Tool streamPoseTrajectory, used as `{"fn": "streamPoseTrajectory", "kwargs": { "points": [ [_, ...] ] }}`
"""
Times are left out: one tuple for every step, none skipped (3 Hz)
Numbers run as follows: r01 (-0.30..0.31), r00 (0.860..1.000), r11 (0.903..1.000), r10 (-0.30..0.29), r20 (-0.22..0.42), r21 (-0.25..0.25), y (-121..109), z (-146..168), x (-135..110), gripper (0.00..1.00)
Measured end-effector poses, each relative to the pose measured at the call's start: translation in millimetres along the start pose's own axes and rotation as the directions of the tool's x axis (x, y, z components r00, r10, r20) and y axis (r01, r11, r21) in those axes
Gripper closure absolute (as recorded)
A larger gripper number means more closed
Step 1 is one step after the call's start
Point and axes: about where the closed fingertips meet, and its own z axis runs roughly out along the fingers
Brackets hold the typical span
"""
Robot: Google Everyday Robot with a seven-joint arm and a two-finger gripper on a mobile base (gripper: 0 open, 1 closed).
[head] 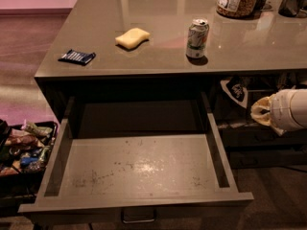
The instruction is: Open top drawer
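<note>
The gripper (263,115) hangs at the right edge, to the right of the top drawer (139,169) and apart from it; whether it is open or closed cannot be told. The drawer stands pulled far out under the countertop (158,63), pale speckled floor showing, loop handle (138,216) at front centre. Above sit a can (197,38) and a yellow sponge (132,37).

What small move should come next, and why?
Probably retract the gripper rightward and finish: the top drawer stands pulled far out with its speckled floor exposed, and the gripper hangs to its right, off the handle.
</note>
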Motion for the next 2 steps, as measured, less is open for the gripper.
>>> {"fn": "streamPoseTrajectory", "kwargs": {
  "points": [
    [0.001, 1.000, 1.0000, -0.001, 0.001, 0.000, -0.1, 0.1, -0.3, 1.00],
    [0.001, 1.000, 1.0000, -0.001, 0.001, 0.000, -0.1, 0.1, -0.3, 0.81]
  ]
}}
